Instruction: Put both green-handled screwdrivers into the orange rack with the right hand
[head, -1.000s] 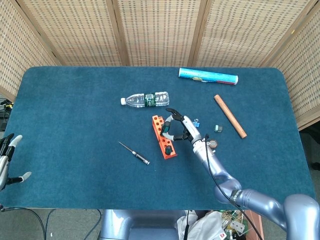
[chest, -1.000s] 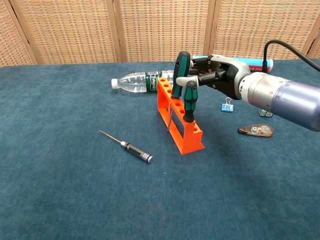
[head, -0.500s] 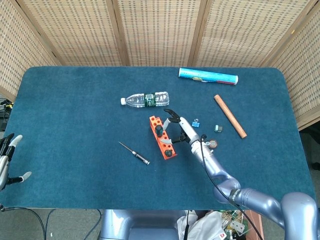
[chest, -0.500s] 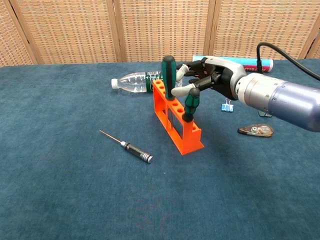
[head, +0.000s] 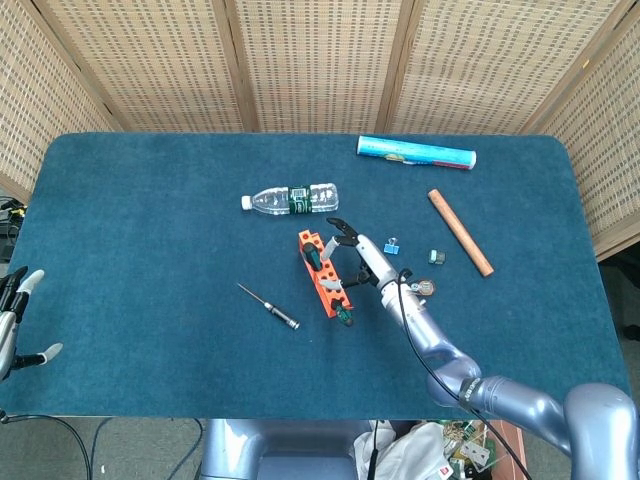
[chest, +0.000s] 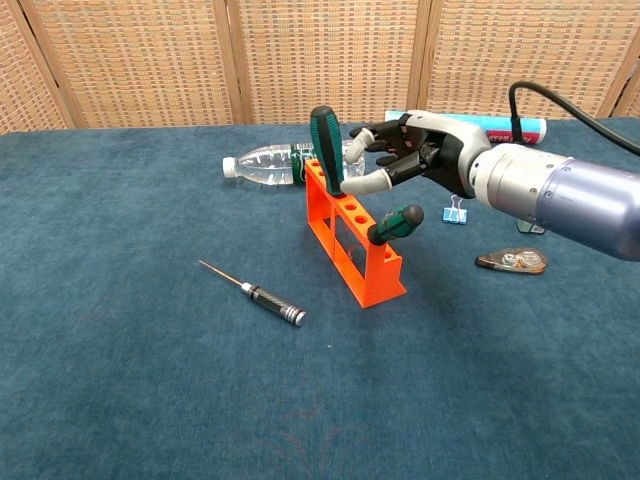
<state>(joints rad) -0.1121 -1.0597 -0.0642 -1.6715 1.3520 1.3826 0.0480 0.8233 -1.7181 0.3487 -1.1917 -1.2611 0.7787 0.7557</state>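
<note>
From your head view, the orange rack (head: 324, 275) sits near the middle of the blue table (head: 140, 230), running diagonally. One green-handled screwdriver (head: 312, 257) stands near its far end, and a second green-handled one (head: 343, 313) leans out at its near end. Your right hand (head: 357, 257) hovers just beside the rack, fingers spread, holding nothing. Your left hand (head: 14, 318) hovers at the table's left edge, fingers apart. A thin black screwdriver (head: 268, 305) lies left of the rack, a water bottle (head: 292, 199) behind it, and a wooden stick (head: 460, 231) to the right.
</note>
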